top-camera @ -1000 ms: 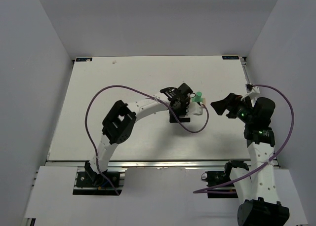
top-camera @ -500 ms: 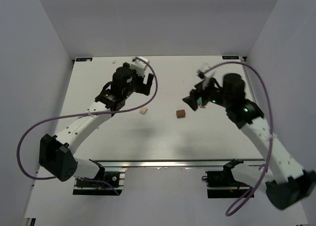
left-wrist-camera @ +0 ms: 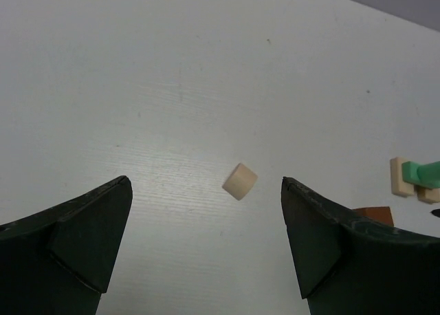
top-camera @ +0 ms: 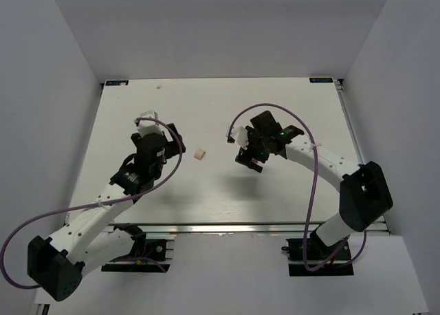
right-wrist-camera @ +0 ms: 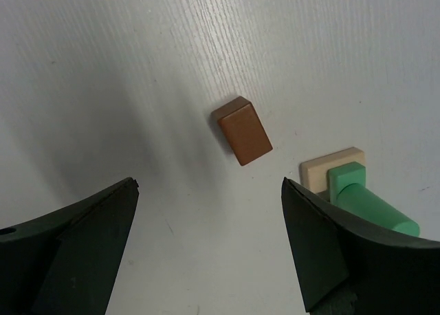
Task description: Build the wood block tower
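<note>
White worktop (top-camera: 289, 102). I see the left end effector (left-wrist-camera: 205, 191) wide open, empty, with the pale tan block (left-wrist-camera: 239, 181) just beyond its tips. The right end effector (right-wrist-camera: 210, 188) is open likewise, with the dark brown block (right-wrist-camera: 242, 131) just ahead.

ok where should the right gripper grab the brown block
Across its two long side faces, from straight above: the brown block lies flat with bare table along both long sides, and the open right gripper hangs over it.

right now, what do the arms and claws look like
The left arm and right arm have white links and black joints, each trailing a purple cable. The left claw and right claw have dark, wedge-shaped fingers. A green cylinder lies near the right claw.
</note>
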